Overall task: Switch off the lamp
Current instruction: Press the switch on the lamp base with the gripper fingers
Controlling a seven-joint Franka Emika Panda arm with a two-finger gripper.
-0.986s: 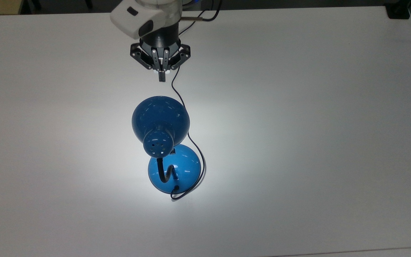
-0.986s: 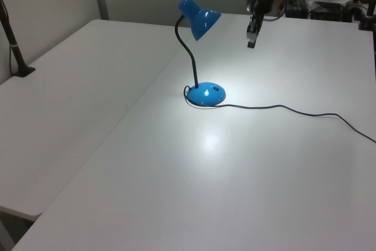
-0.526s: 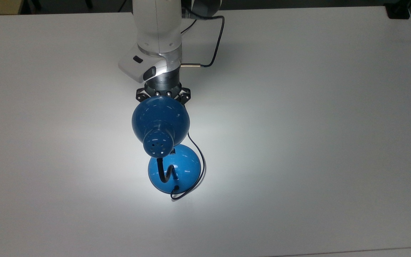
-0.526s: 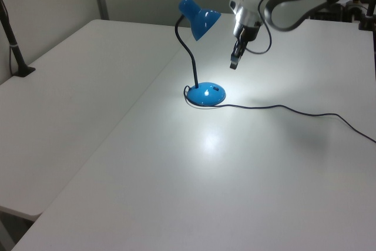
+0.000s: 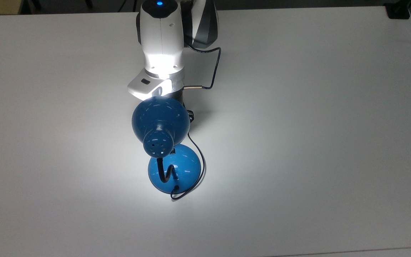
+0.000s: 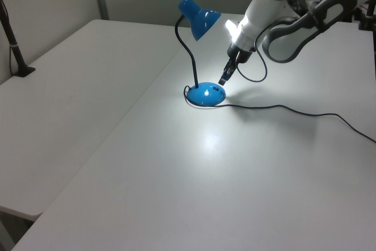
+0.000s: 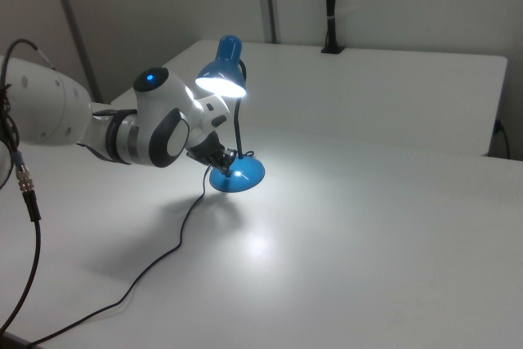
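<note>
The lamp is lit and throws a bright patch on the white table. Its blue domed shade (image 5: 161, 121) hangs over the round blue base (image 5: 177, 171) on a black gooseneck (image 6: 189, 57). In the left view my gripper (image 6: 223, 80) reaches down under the shade, tilted, its tip just above the far-right edge of the base (image 6: 206, 94). The fingers look pressed together with nothing between them. In the right view the gripper (image 7: 225, 156) is at the base's (image 7: 239, 176) left rim. In the top view the shade covers the fingers and the white wrist (image 5: 155, 85) sticks out above it.
The lamp's thin black cord (image 6: 294, 110) trails from the base toward the left view's right. A black clamped post (image 6: 14, 45) stands at the left view's far left edge. My arm's own cable (image 5: 214, 67) loops beside the wrist.
My arm has come down and in from beyond the shade to under it, bringing the gripper tip close to the lamp's base. The lamp stays lit and has not moved.
</note>
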